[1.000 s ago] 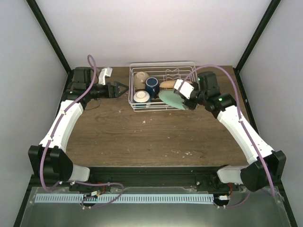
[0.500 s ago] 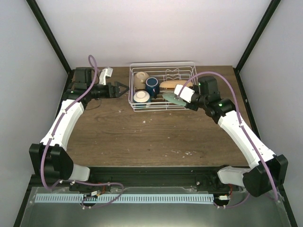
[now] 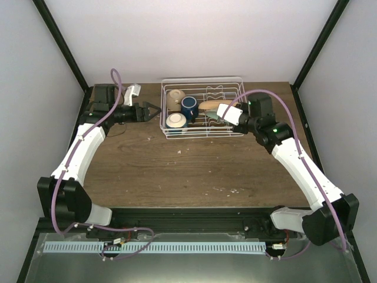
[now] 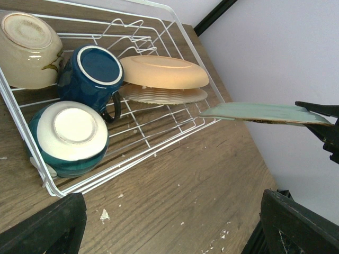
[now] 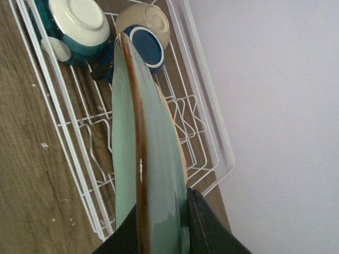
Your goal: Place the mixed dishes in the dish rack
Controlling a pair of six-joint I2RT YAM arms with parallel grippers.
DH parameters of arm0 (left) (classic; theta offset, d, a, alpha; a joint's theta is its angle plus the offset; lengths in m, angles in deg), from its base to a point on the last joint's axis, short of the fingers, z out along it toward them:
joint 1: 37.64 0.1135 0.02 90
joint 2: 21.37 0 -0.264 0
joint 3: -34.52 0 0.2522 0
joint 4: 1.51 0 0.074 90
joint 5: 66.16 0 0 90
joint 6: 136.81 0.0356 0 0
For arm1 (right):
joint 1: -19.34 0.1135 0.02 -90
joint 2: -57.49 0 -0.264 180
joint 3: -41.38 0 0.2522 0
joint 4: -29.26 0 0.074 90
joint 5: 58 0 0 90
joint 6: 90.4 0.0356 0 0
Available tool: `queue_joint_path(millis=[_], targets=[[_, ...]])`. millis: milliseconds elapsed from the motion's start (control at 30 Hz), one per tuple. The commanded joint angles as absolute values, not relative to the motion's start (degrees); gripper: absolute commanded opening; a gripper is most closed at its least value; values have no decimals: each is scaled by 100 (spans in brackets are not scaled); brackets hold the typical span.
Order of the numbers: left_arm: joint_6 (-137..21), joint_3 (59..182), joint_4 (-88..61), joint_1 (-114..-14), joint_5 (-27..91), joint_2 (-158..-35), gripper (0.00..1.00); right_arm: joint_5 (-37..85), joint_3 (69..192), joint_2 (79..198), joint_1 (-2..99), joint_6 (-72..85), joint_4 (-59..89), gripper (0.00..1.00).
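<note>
- We see the right gripper clamped on a pale-green, brown-edged ceramic plate, held on edge.
- Below and ahead of it: the white wire dish rack, an orange-yellow plate already inside.
- Next, we judge: lower the plate between free prongs, then release.
- Across the rack, the left gripper gapes empty.

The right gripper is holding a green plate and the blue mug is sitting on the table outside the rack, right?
Not quite. The right gripper does hold the green plate, but the blue mug sits inside the dish rack, not outside it. The left wrist view shows this.
</note>
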State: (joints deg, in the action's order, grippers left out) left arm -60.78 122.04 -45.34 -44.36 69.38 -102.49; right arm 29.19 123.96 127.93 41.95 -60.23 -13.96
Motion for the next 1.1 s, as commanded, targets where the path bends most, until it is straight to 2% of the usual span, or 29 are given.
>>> queue_joint_path(millis=[0,667,1067], targets=[[-6095,12180,-4441,-4406,7029,-10323,91,3191,12420,12655,4232,-6374,-400,1],[-6155,12070,-4340,-4402,6945,-10373,91,4417,11265,13060,4885,-7734,1383,1],[-6113,12044,-4322,-4405,6960,-10392,91,3876,11699,13509,4949,-7442,767,1]])
